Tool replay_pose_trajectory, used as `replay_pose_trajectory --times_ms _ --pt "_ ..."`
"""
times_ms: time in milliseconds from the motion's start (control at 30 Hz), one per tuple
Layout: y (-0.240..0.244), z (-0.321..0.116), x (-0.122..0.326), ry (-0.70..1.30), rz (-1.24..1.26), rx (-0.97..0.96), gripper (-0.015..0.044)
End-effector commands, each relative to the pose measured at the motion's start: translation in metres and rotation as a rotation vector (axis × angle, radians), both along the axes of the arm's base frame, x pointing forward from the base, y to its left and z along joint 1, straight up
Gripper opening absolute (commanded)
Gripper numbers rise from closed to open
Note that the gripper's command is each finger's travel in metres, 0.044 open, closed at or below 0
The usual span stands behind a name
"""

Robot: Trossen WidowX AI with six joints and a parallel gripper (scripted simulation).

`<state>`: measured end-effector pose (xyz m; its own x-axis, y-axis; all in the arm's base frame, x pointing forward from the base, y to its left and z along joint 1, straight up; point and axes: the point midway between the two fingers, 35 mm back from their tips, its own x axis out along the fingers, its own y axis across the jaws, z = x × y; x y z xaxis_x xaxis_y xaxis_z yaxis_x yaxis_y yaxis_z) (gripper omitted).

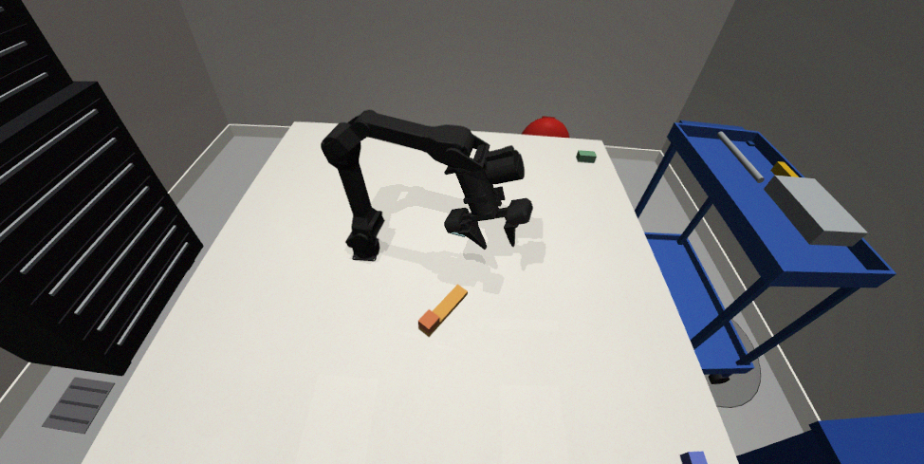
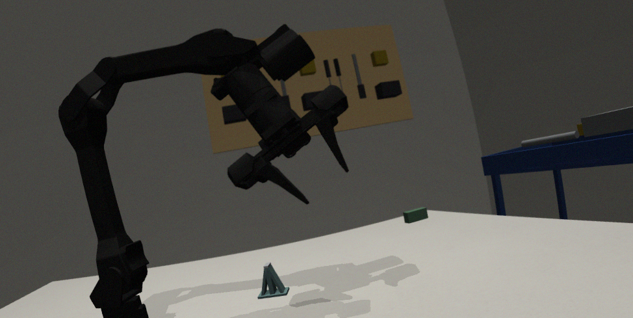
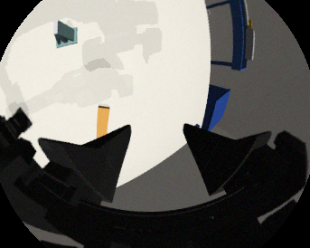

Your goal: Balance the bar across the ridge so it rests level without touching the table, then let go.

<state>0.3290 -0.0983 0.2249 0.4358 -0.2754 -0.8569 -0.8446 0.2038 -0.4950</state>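
The orange-yellow bar (image 1: 451, 303) (image 3: 103, 123) lies flat on the table, with a red-orange block (image 1: 428, 322) at its near end. In the wrist view the left finger hides that end. The teal ridge (image 2: 277, 279) (image 3: 67, 34) stands upright on its base plate with nothing across it. In the top view the gripper hides almost all of it. My gripper (image 1: 499, 246) (image 2: 327, 186) (image 3: 157, 128) is open and empty, high above the table. It points down at a slant, beyond the bar in the top view.
A green block (image 1: 586, 157) (image 2: 415, 215) lies at the table's far right corner. A purple-blue block (image 1: 693, 457) is at the near right edge. A blue cart (image 1: 736, 202) stands right of the table (image 1: 309, 358), and a black drawer cabinet (image 1: 83, 222) stands left.
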Motion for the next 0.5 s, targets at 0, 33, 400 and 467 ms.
replay_pose_trajectory --times_ms 0,33,400,467 --pt "-0.011 -0.016 -0.009 0.066 -0.042 0.041 0.0315" --pt "-0.014 -0.020 -0.013 0.081 -0.054 0.052 0.0315" --pt "-0.045 -0.054 -0.051 0.243 -0.196 0.191 0.0315" --pt "-0.049 -0.060 -0.059 0.269 -0.223 0.220 0.0315"
